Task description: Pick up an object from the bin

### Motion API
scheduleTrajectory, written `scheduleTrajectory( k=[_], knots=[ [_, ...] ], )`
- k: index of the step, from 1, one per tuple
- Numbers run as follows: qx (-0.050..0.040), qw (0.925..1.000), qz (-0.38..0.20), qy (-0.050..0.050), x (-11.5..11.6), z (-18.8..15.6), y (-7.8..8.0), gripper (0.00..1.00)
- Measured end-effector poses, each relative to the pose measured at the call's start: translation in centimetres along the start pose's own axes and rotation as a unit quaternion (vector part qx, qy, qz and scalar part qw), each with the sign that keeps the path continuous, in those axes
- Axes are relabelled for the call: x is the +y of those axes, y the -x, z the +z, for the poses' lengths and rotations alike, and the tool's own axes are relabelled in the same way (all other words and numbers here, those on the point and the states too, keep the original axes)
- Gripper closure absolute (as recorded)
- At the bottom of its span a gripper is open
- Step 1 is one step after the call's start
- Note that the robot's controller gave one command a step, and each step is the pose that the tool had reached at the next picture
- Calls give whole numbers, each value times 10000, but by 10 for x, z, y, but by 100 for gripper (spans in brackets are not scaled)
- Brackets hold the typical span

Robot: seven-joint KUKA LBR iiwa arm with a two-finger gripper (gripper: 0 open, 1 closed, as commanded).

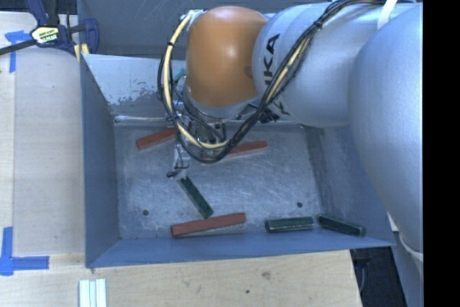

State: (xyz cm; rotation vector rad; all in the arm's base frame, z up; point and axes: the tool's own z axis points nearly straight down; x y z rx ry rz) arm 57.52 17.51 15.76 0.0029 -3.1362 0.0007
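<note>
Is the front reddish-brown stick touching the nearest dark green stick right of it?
Apart. The camera view shows bare bin floor between the reddish-brown stick and the dark green stick.

Arm reached in from the right, its orange wrist cover over the far middle of the grey bin. Hand hung low beneath the cover, at the far end of a slanted dark green stick on the mid floor; contact not discernible. Far-left red-brown stick lay beside the hand; right red-brown stick lay partly under the cables. Along the near wall, left to right: near red-brown stick, near dark green stick, corner dark green stick.
</note>
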Motion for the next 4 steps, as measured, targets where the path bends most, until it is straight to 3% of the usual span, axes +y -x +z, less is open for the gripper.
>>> scheduleTrajectory(
  k=[1, 2, 3, 4],
  knots=[
    [-16, 9999, 103, -4, -26, 84, 44, 0],
    [-52, 9999, 99, 11, -24, 78, 46, 100],
    [-79, 9999, -66, 16, -7, -37, 29, 100],
    [-82, 9912, -1318, -3, -39, -129, 43, 100]
  ],
)
